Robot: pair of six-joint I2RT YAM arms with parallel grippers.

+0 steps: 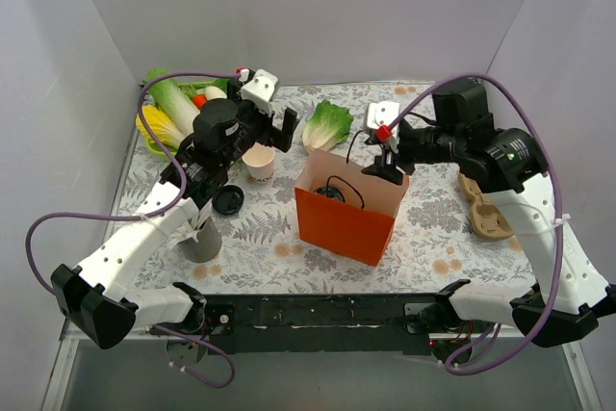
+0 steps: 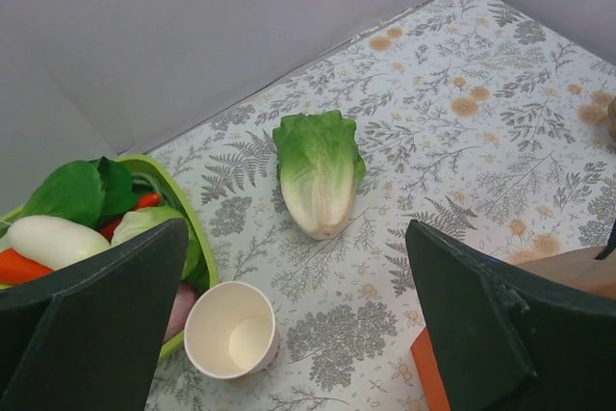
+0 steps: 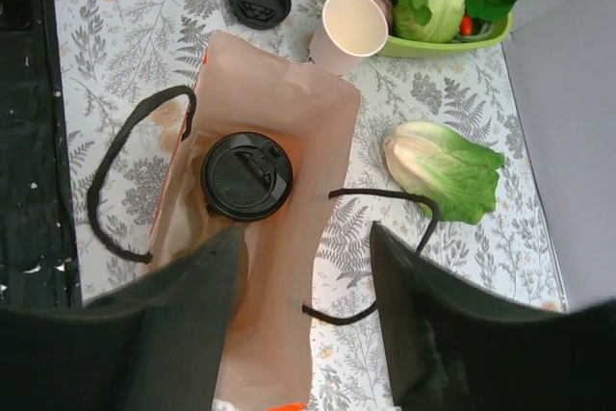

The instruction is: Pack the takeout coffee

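The takeout coffee [image 3: 246,176], a cup with a black lid, stands inside the open orange paper bag [image 1: 342,228]. From the top view only its lid [image 1: 332,192] shows. My right gripper [image 3: 308,305] is open and empty above the bag's far rim, one finger over the inside of the bag [image 3: 289,113] and one over the table outside it. In the top view the right gripper [image 1: 388,163] hangs over the bag's back right corner. My left gripper [image 2: 298,334] is open and empty, above a bare-rimmed white cup [image 2: 232,330].
A loose black lid [image 1: 227,200] and a grey cup [image 1: 201,241] lie left of the bag. A green tray [image 1: 154,146] of vegetables is at back left. A lettuce [image 1: 328,124] lies behind the bag. A brown cup carrier [image 1: 486,209] sits at right.
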